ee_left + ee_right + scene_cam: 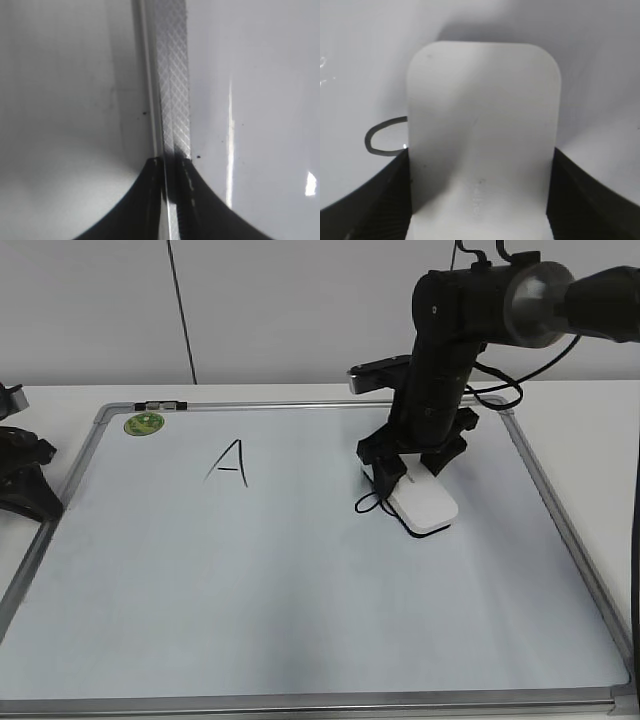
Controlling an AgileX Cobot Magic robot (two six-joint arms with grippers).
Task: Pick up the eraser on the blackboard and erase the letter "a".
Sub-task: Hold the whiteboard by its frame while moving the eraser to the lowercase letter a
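The right tool stands over the right half of the whiteboard with its two fingers closed against the long sides of the eraser. In the right wrist view the ribbed pads press both flanks of the white block, so the grip looks firm and square — a hold that would keep the felt underside flat on the board, which a clean wipe needs. The eraser seems to sit on the writing surface or just off it; which of the two I cannot tell.

Beside the eraser's left edge a dark curved cord shows, and the wrist camera catches the same loop poking out from under the block. The eraser is not yet lying across the "A", the right place to begin rubbing. The capital "A" and the green magnet lie well apart to the left, beyond a short stroke.

The left tool waits at the board's left edge — out of the way. Its wrist camera shows only the silver frame and a dark tip; its fingers are closed.

The tabletop around the board is white.
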